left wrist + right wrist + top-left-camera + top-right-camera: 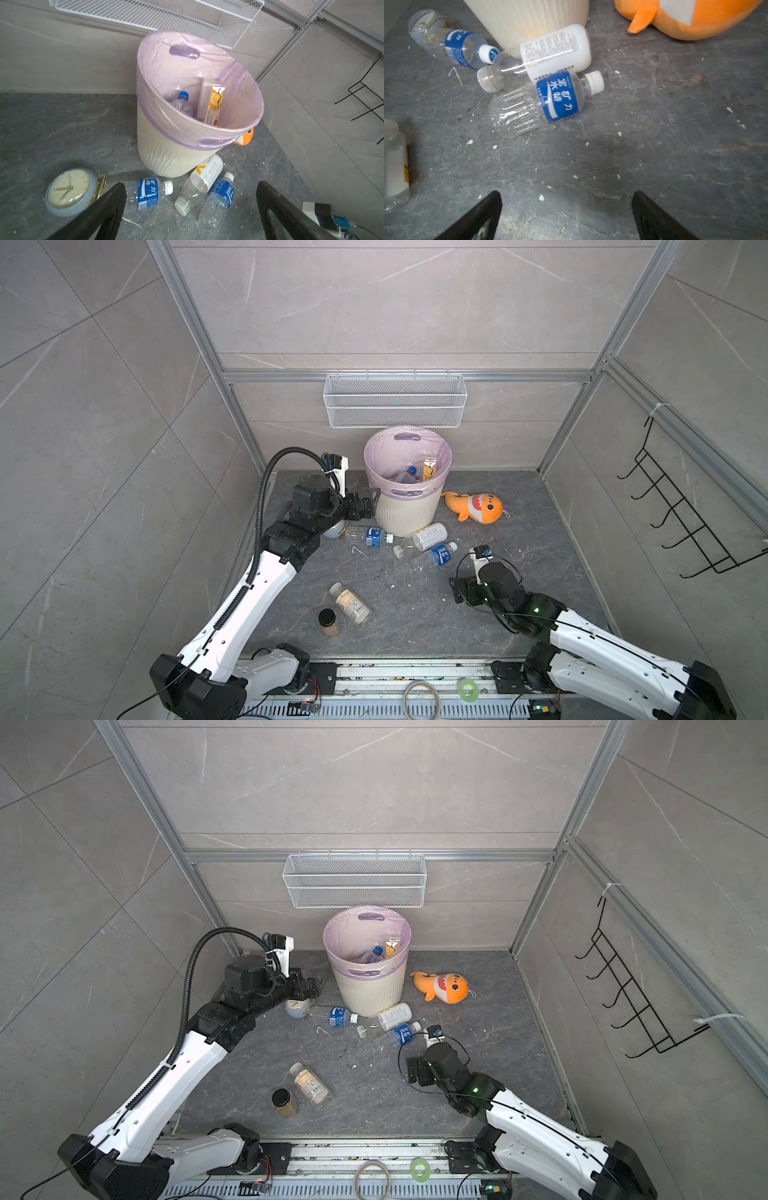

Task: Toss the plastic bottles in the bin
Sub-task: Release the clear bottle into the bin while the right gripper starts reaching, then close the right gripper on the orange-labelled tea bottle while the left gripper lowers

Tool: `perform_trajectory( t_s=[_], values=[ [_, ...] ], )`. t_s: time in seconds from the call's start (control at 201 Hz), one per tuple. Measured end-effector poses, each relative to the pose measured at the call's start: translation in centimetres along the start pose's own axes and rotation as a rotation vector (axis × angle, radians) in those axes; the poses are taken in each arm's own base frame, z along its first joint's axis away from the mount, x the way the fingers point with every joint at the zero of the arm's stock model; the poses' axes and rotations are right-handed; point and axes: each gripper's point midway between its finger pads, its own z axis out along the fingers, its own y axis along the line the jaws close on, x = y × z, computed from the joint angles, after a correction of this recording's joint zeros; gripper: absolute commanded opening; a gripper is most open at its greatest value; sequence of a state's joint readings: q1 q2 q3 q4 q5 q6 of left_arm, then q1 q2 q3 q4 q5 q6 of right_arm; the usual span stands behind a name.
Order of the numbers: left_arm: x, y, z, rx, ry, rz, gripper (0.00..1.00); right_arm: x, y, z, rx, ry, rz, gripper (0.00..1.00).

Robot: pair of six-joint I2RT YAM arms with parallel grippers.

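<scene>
Nearest, a yellow-and-white labelled bottle (351, 603) with a barcode lies on its side just beside a black-lidded jar (328, 622) of tan powder; its print is too small to read. The right pincer (566, 195) hangs wide open over bare counter (664, 135), holding nothing. Beyond it lies a blue-labelled bottle (542, 101), clear, ribbed and white-capped, its label reading 宝矿力水特 in white. It rests against a white-labelled bottle (554, 52) covered in fine, unreadable print, which lies at the foot of the bin (166, 153). A second blue-labelled bottle (460, 47) with the same characters lies between that one and a pale-blue clock (70, 191).

The counter is dark grey and stone-like, flecked with white crumbs. The left pincer (191, 185) is fully spread and empty above these bottles, beside the bin.

The bin is cream, ribbed and lined in pale lilac. Inside are a blue-capped bottle (182, 104) and a carton (214, 99) printed with an orange sunburst. An orange plush shark (478, 508) lies to its right in both top views. Behind, a white mesh basket (395, 400) hangs on grey marbled wall panels framed in aluminium.
</scene>
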State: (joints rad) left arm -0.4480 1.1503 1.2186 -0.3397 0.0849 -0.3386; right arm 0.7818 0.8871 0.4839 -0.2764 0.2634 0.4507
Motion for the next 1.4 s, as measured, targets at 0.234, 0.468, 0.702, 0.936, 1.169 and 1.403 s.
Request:
perform_trajectory(
  t_s=[0.234, 0.468, 0.702, 0.936, 1.169, 1.403],
  values=[
    [4.5, 3.0, -0.4, -0.053, 0.039, -0.030, 1.00, 0.4, 7.4, -0.2, -0.105, 0.029, -0.188, 1.00],
    [10.0, 6.3, 0.8, -0.108, 0.100, -0.107, 0.99, -0.2, 16.6, -0.3, -0.168, 0.006, -0.359, 1.00],
    [15.1, 8.2, 1.4, -0.130, 0.123, -0.154, 0.99, 1.9, 20.9, 2.3, -0.170, 0.065, -0.440, 1.00],
    [18.0, 9.4, 2.0, -0.144, 0.136, -0.160, 0.99, 2.0, 24.1, 3.9, -0.208, 0.094, -0.456, 1.00],
    [18.4, 10.1, 3.1, -0.152, 0.118, -0.145, 0.98, 2.7, 26.7, 5.4, -0.246, 0.129, -0.475, 1.00],
    [19.3, 10.6, 3.3, -0.161, 0.129, -0.149, 0.98, 3.8, 28.7, 6.6, -0.275, 0.163, -0.494, 0.98]
  ],
)
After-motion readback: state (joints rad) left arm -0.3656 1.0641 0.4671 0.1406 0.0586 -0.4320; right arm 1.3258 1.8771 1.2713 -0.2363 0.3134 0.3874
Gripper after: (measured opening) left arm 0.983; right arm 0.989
